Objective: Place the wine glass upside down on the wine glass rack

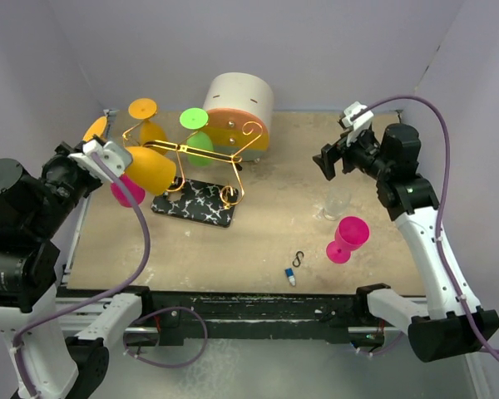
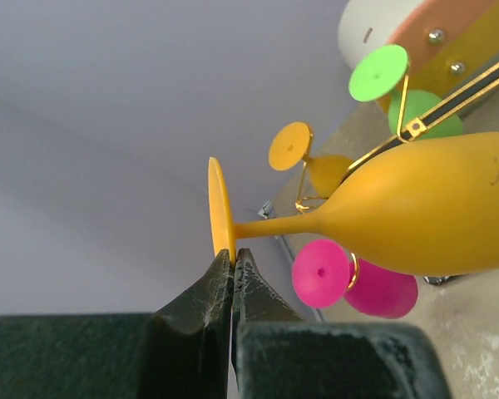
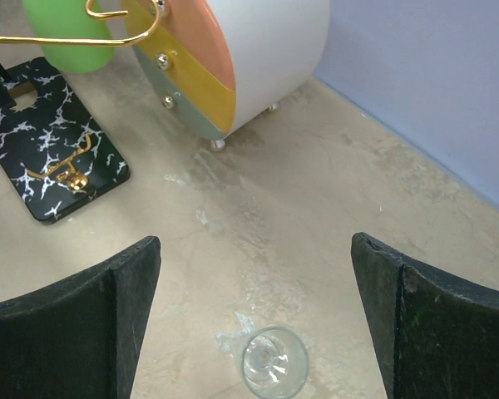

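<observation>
Nearest the arm bases, on the right half of the tabletop point(image 1: 266, 224), sit a small dark hook point(image 1: 298, 258) and a blue-and-white bit point(image 1: 291, 277). Just beyond them a pink glass point(image 1: 347, 239) seems to lie on its side. Further in stands a clear glass point(image 3: 274, 362), upright. The right gripper point(image 3: 254, 241) hangs above it with its fingers spread wide and nothing between them.

On the left, the left gripper point(image 2: 232, 259) is pressed together, pinching the rim of the foot point(image 2: 219, 208) of the yellow wine glass point(image 2: 432, 208). The glass is in the air. Its long axis is nearly level, with the stem running away from the gripper and the bowl pointing toward the rack point(image 1: 193, 202).

The bowl is right beside the gold arms point(image 2: 461, 87); whether it touches them I cannot tell. The left arm is the one at the rack, while the right is well apart from it. To my eye the coming move depends on tipping the bowl down and sliding the stem into a free arm so the foot catches on top.

Three hung glasses crowd that approach: a pink one point(image 2: 381, 291) just under the bowl, an orange one point(image 1: 152, 133) and a green one point(image 1: 200, 145) beyond. Farthest back is a round cream box point(image 1: 239, 104), close behind the rack.
</observation>
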Motion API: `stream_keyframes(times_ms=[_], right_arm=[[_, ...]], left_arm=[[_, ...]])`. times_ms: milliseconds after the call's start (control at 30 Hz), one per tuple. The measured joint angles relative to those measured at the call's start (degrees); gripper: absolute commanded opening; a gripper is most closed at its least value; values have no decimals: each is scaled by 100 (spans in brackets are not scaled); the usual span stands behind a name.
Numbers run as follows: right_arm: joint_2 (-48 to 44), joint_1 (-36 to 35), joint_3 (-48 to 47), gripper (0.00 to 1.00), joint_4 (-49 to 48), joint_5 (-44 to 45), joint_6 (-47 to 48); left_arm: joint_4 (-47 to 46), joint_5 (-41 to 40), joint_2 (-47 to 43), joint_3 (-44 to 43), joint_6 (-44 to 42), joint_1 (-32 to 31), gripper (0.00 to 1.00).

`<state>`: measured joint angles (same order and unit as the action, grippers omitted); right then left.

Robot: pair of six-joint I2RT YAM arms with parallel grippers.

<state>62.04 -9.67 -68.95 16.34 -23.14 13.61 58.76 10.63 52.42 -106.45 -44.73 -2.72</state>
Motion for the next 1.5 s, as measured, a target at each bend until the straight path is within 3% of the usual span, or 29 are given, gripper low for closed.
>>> stream_keyframes(times_ms=[567, 1500], right_arm=[[-20, 24, 0, 99, 133, -205, 267], [-90, 232, 92, 99, 138, -350, 317]], left_arm=[[1132, 1123, 457, 732, -2050, 9, 0], [1768, 1469, 975, 1023, -3893, -157, 0]])
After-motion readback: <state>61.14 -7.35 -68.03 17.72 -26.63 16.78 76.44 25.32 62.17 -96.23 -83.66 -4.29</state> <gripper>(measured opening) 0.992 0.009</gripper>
